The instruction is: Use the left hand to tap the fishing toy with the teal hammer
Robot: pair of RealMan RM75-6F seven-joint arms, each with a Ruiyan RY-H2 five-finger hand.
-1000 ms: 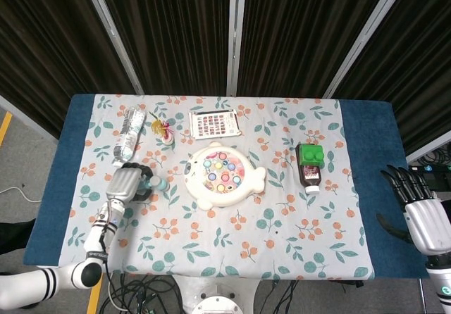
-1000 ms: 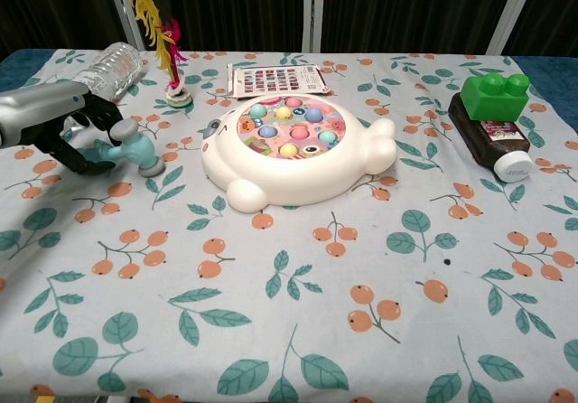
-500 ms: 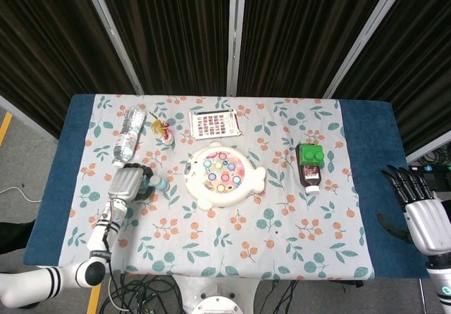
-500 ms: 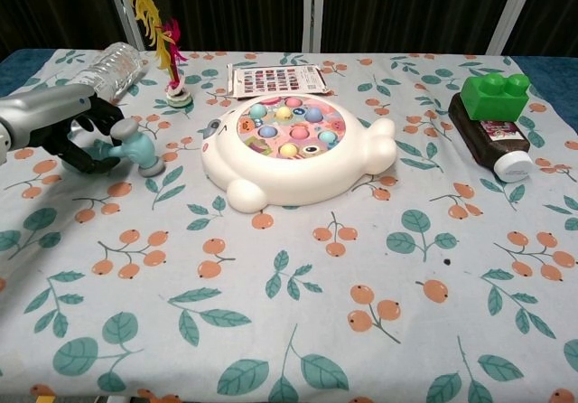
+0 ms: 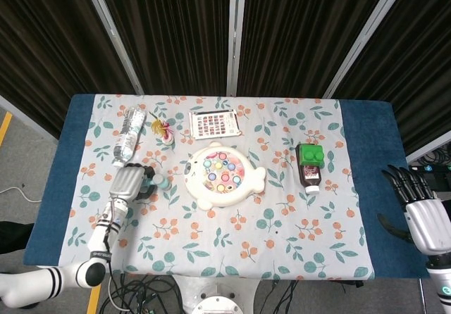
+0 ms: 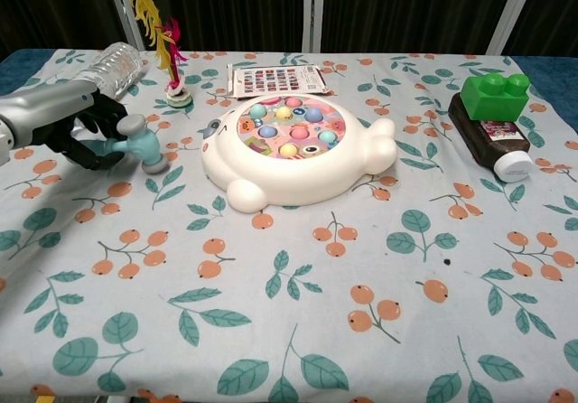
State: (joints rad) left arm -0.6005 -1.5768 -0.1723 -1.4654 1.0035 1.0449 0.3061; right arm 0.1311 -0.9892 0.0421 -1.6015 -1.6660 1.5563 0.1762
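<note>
Chest view tells most of the story: the left hand (image 6: pixel 68 127) has its dark fingers wrapped around the handle of the teal hammer (image 6: pixel 135 143), with the hammer's head poking out toward the middle of the table, still resting on the cloth as far as I can tell. So the pick-up isn't done yet and the hand is still closing on the hammer, with the tap itself not yet made.

The fishing toy (image 6: pixel 293 150), that white fish-shaped thing with the pastel fish in the round pink pond, sits near the center of the leafy tablecloth (image 6: pixel 298 331), just beside the hammer head but with a clear gap between them. From the head view it's the same deal: left hand (image 5: pixel 128 183) off to the toy's (image 5: pixel 222 175) side, hammer (image 5: pixel 158 181) pointing at it, not touching.

My guess for the next move: finish gripping the hammer, lift it enough to clear the toy's raised white rim, swing it across that gap, then bring the head down lightly on top. The grip looks kind of close to the head, so the tap probably has to come from the arm.

The right hand (image 5: pixel 421 212) is parked way off at the right table edge, fingers spread, holding nothing.
</note>
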